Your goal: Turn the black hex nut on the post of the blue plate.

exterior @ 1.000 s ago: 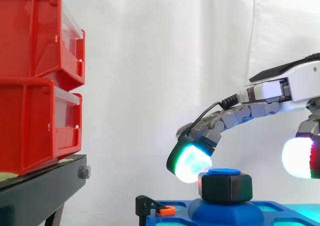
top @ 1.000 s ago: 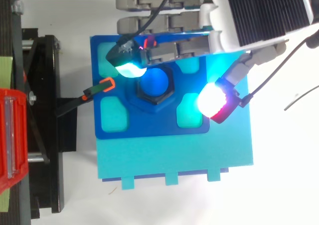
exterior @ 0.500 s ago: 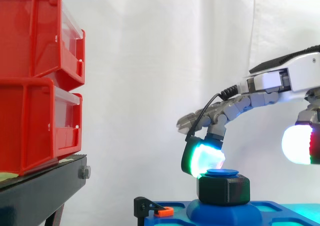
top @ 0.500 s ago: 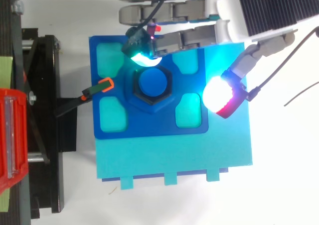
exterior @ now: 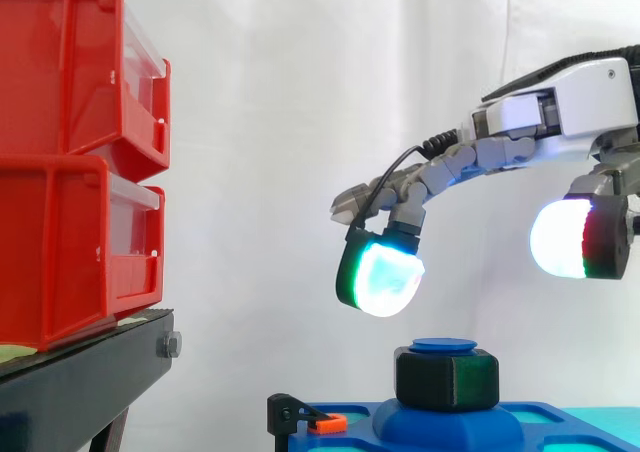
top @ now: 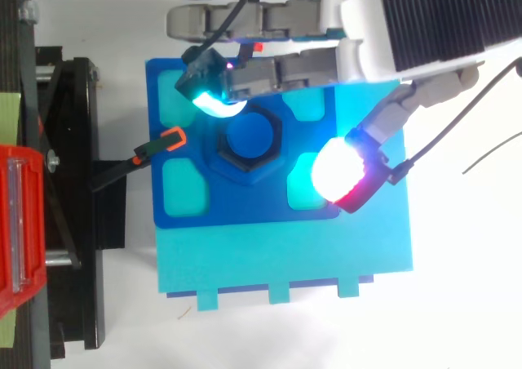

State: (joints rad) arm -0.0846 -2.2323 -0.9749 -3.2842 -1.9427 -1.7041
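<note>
K: Since the earlier frames the hand (exterior: 585, 97) has risen. Its cyan-green pad (exterior: 380, 277), which was down at the top edge of the black hex nut (exterior: 446, 380), now hangs above it with clear air between. Nut itself has not shifted.

M: Where does the nut sit?

K: On the blue post (exterior: 444, 346), with the post's cap showing just over it, at the middle of the blue plate (top: 245, 207). From above, the nut (top: 247, 165) rings the post.

M: Fingers?

K: Apart, clamped on nothing. One finger curves down over the nut's upper-left corner in the top view. The thumb's white-and-red pad (top: 338, 171) floats on the opposite side, over a light pocket of the plate, and has drawn in nearer the nut than before. Neither touches the nut.

M: Around the plate?

K: Plate lies on a lighter cyan slab (top: 285, 259), and that lies on the white bench (top: 465, 304). Small black clamp (top: 167, 139) with an orange tip meets the plate's left edge. Beyond it is the black stand (exterior: 80, 382), carrying two stacked red bins (exterior: 70, 162). White curtain (exterior: 300, 92) behind.
</note>
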